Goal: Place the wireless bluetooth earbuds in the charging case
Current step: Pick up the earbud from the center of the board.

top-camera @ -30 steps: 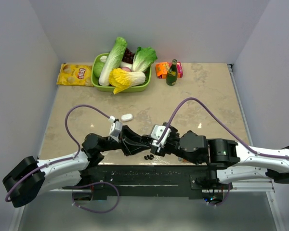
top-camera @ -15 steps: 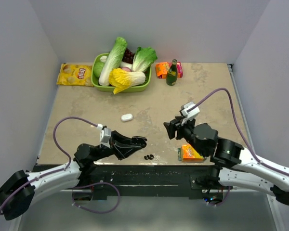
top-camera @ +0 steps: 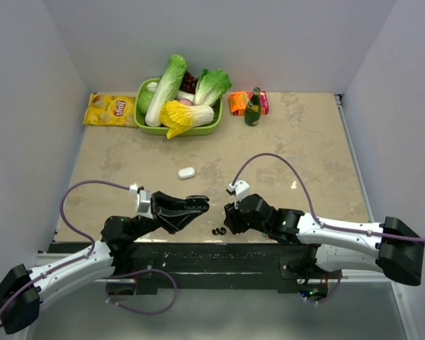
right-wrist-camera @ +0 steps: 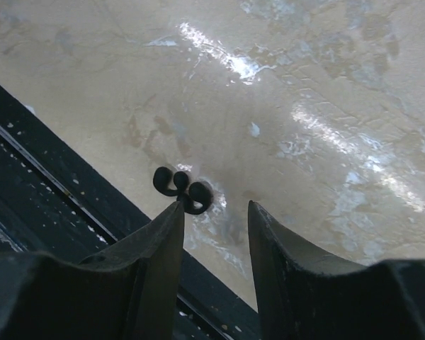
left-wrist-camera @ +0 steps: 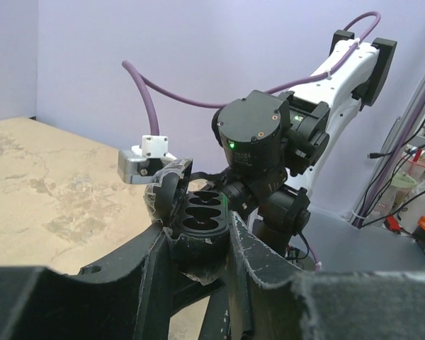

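Observation:
My left gripper (top-camera: 197, 203) is shut on a black charging case (left-wrist-camera: 200, 212). The case's lid (left-wrist-camera: 166, 188) stands open and its slots look empty. The black pair of earbuds (top-camera: 218, 231) lies on the table by the front edge. In the right wrist view the pair (right-wrist-camera: 183, 190) sits just beyond my left fingertip (right-wrist-camera: 171, 216), outside the gap. My right gripper (top-camera: 228, 220) is open, low over the table, just right of the earbuds. A small white oval case (top-camera: 187, 172) lies further back. No white earbuds show.
A green basket (top-camera: 146, 128) of vegetables stands at the back, with a yellow chips bag (top-camera: 110, 110) to its left. A green bottle (top-camera: 253, 108) and orange packets (top-camera: 239, 103) are to its right. The black front rail (top-camera: 198, 255) runs just in front of the earbuds.
The right arm swung away from the left gripper, then came down low beside the black earbuds. The left arm drew back slightly left, still holding the open case.

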Action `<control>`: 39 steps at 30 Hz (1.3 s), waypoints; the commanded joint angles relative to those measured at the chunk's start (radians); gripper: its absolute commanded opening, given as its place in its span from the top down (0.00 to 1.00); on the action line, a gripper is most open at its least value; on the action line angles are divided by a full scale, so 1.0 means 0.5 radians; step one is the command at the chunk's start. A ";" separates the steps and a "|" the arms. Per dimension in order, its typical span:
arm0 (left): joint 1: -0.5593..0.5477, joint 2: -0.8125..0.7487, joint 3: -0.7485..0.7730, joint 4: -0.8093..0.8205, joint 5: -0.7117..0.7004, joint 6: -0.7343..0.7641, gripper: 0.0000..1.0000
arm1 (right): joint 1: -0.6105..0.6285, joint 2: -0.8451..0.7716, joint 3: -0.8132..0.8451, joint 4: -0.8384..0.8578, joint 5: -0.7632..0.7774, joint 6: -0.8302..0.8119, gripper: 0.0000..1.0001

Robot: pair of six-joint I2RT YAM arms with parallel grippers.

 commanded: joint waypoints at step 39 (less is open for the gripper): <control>0.010 0.127 -0.301 0.207 0.056 -0.011 1.00 | 0.210 0.418 -0.106 0.311 -0.040 0.299 1.00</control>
